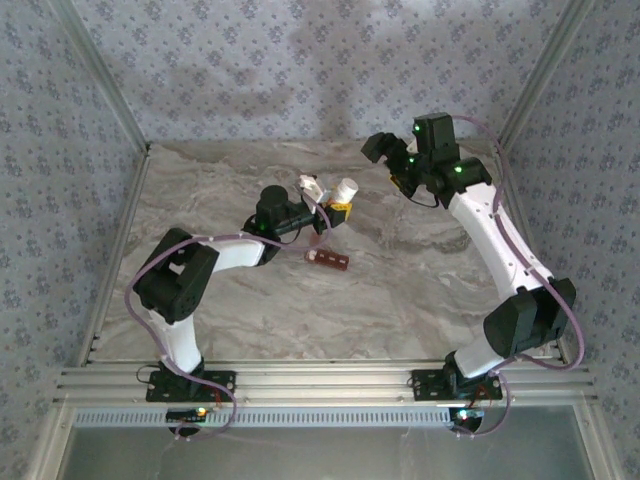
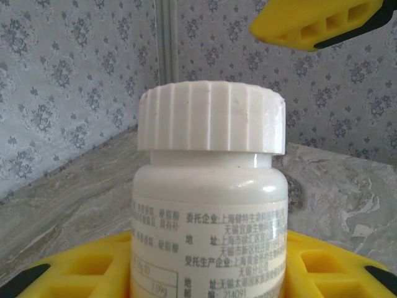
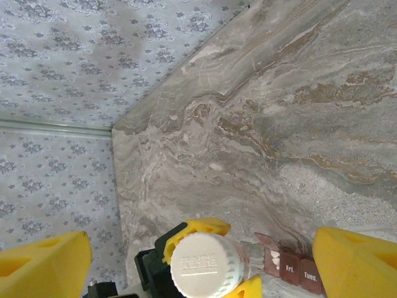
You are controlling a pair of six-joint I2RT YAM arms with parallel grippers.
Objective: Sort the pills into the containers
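**Item 1. Right gripper [image 3: 201, 245].** Jaws wide, nothing between them. Its yellow fingers [image 3: 356, 264] sit at either lower edge of my wrist view.

**Item 2. Cap [image 3: 208, 267].** White and ribbed, on the bottle [image 2: 211, 211], with its top face turned toward the right gripper and centred in the gap between the fingers. I judge the next move turns on this line-up: a straight approach along the bottle's axis to seat on the cap and twist it off.

**Item 3. Left gripper [image 2: 260, 146].** Closed on the bottle's body below the cap. The bottle appears lifted off the table [image 1: 420, 300].

**Item 4. Containers [image 1: 328, 259].** A dark red-brown strip lying flat at mid-table.
- Its long axis runs roughly left to right in the overhead view, the right end dipping slightly toward me.
- It lies just on the near side of the left gripper, and well apart from the right gripper, to that gripper's left and nearer the bases. The left arm is the closer one.
- In the right wrist view it lies just beside the cap, toward the right finger, with lids marked "Fri." and "Tues."
- One compartment may show white pills; I cannot be sure.

**Item 5. Poses.**
- Left arm: elbow folded at the left, forearm reaching to mid-table.
- Right arm: stretched up the right side, wrist raised and bent inward toward the bottle.
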